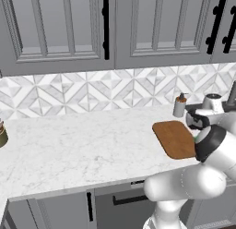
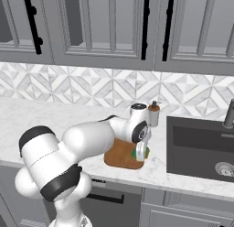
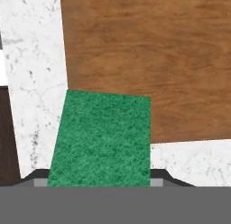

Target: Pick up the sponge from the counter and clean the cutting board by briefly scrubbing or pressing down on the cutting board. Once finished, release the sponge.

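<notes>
1. Step in hand, as I judge it: the sponge (image 3: pixel 101 137) is already up off the counter (image 1: pixel 83 145) and held over the near corner of the cutting board (image 3: pixel 149 60). The scrub or press is not yet done.
2. Gripper (image 2: pixel 141 154): closed on the sponge. In the right base view a bit of green shows between the fingers, just beside the board's right edge.
3. Hand view: the sponge's green face sits right at the fingertips, overlapping the board's corner and some marble beside it.
4. Whether the sponge touches the wood, I cannot tell.
5. Next move calls for shifting further over the board, pressing straight down, a short rub, then opening the fingers.
6. Soap bottle (image 2: pixel 154 113) stands behind the board; sink (image 2: pixel 201 148) lies to the right.
</notes>
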{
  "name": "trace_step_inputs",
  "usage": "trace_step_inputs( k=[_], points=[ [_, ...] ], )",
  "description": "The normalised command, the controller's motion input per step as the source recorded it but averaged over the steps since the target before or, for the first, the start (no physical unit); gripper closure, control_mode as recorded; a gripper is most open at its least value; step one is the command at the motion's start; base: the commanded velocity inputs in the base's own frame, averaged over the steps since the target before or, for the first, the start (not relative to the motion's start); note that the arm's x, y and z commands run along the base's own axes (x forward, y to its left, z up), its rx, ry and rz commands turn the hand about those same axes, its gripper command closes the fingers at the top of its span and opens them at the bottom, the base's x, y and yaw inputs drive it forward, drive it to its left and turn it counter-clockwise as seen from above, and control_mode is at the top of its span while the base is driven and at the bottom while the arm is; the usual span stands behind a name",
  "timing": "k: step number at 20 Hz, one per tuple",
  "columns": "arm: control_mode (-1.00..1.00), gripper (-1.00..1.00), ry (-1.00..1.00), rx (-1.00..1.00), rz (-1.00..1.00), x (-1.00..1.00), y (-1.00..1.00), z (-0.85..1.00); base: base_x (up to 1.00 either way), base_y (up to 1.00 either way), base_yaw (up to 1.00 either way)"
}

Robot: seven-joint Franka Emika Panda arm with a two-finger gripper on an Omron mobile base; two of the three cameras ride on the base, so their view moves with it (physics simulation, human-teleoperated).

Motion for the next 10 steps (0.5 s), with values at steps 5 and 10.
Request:
trace_step_inputs(
  k=[5, 10],
  points=[
    [-1.0, 1.0, 0.0, -0.05, 0.0, 0.17, -0.09, -0.19, 0.0, 0.0, 0.0],
    [-1.0, 1.0, 0.02, 0.0, 0.05, 0.07, -0.38, -0.13, 0.0, 0.0, 0.0]
  ],
)
